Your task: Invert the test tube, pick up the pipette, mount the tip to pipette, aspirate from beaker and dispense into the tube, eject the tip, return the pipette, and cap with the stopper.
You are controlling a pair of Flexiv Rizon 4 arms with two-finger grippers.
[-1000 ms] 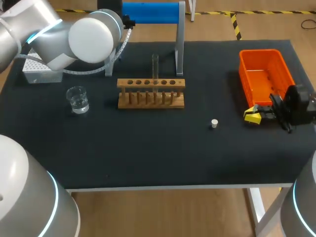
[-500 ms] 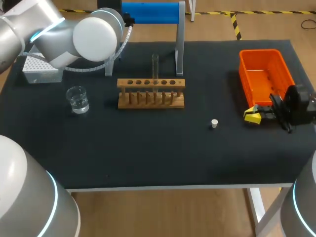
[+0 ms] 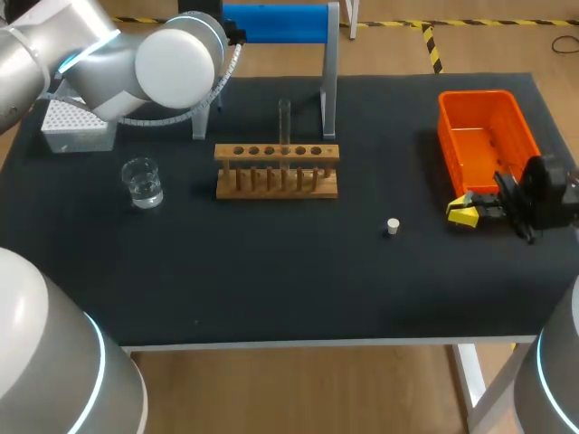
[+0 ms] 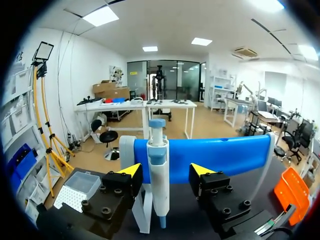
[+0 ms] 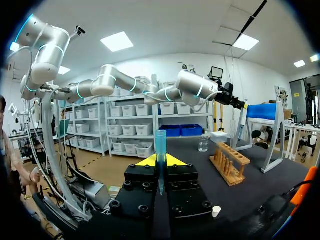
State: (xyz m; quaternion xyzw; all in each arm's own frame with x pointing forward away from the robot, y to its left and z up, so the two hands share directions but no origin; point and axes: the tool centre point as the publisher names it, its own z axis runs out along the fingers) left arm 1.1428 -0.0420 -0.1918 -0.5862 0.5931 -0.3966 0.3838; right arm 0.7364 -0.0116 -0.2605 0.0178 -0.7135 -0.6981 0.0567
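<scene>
- While the left arm (image 3: 176, 59) comes in from the far left corner, its elbow joint is raised over the table's back edge and its wrist is turned toward the stand (image 3: 276, 23) with the blue bar.
- Left gripper (image 4: 165, 171): jaws spread and level with the blue bar. The pipette (image 4: 160, 192) hangs upright on the stand between the fingers, nearer one of them. Neither fingertip (image 4: 131, 170) can be seen to touch it.
- To one side of the left gripper's jaws and lower down lies the white tip box (image 4: 77, 187). To the other side, well apart, is the orange bin (image 4: 290, 192).
- Right arm (image 3: 547, 194): it enters from the right edge with its wrist low over the table (image 3: 271, 271). The right gripper (image 3: 463, 211) lies level, pointing toward the middle, just beside the near end of the orange bin.
- Right gripper, wrist view (image 5: 160, 161): jaws pressed onto a blue pipette tip (image 5: 160, 142), which stands upright between the yellow tips with its narrow end down.
- Ahead of the right jaws stands the wooden rack (image 5: 231, 162). The beaker (image 5: 203, 144) is farther ahead, and the white stopper (image 5: 215, 211) lies close beside the fingers on the cloth.
- Test tube (image 3: 284, 122): upright in the rack, well apart from both sets of jaws.
</scene>
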